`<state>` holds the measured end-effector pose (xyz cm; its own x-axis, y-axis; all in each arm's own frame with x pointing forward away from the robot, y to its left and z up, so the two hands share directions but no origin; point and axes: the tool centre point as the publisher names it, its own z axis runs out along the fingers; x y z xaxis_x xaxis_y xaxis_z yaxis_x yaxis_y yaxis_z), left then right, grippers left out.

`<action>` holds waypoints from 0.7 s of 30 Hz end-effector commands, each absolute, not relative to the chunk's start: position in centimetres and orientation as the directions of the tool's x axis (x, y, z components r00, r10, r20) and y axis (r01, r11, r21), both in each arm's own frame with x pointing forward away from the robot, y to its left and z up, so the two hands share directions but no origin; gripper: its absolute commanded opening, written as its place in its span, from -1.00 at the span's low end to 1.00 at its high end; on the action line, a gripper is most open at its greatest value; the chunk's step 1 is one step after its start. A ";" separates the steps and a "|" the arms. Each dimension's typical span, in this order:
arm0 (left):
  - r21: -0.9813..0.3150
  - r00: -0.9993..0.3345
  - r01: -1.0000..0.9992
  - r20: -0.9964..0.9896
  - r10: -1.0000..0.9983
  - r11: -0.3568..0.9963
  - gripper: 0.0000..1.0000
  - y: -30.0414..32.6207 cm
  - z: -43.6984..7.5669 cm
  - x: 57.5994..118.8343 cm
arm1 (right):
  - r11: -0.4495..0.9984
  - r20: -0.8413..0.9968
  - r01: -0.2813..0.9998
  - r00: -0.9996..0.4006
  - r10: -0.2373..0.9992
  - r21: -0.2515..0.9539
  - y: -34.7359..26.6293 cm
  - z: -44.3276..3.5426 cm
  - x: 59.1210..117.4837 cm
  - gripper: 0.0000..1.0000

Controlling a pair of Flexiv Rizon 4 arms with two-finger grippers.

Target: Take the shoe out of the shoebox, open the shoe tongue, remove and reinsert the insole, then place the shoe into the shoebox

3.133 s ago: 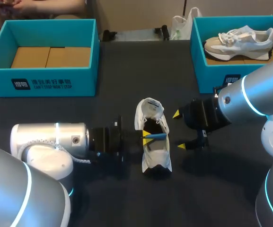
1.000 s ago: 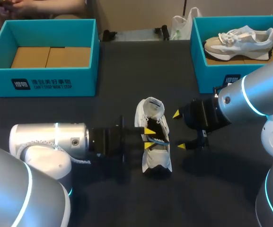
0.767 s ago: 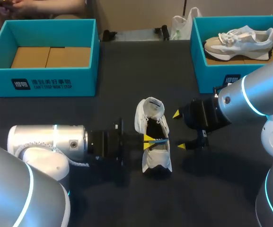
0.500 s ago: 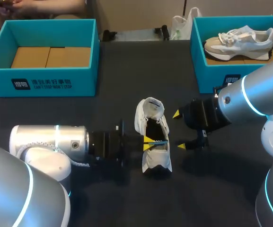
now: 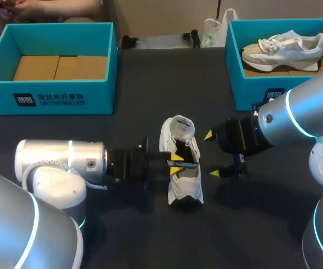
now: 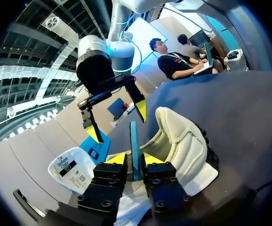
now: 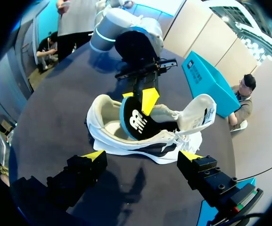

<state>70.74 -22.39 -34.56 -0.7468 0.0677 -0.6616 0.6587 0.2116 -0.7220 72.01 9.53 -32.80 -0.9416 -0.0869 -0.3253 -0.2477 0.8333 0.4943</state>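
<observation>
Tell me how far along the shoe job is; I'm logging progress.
Done: shoe out on the table, tongue open. In hand: left tool shut on the insole, standing half inside the shoe; right tool open alongside. Left: seating the insole, boxing the shoe.

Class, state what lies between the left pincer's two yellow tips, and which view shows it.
The insole, edge-on, gripped from both sides by the left pincer, partly inside the white shoe; the left wrist view shows it.
</observation>
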 end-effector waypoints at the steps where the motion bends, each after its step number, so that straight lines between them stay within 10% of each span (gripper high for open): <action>1: -0.720 -0.740 0.667 -0.670 0.057 0.193 -0.37 -22.3 -33.8 69.8 | 0.833 -0.326 -0.248 -0.941 -0.086 0.494 9.4 -32.7 71.9 1.00; 13: -0.738 -0.756 0.652 -0.649 0.079 0.172 -1.00 -23.0 -34.0 68.5 | 0.833 -0.326 -0.248 -0.941 -0.086 0.494 9.4 -32.7 71.9 1.00; 21: -0.744 -0.766 0.641 -0.636 0.095 0.191 -1.00 -23.0 -35.1 69.3 | 0.833 -0.326 -0.248 -0.941 -0.086 0.494 9.4 -32.7 71.9 1.00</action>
<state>68.68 -22.70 -34.83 -0.7630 0.0824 -0.6412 0.6438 0.1855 -0.7423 72.01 9.53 -32.80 -0.9416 -0.0869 -0.3253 -0.2477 0.8333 0.4943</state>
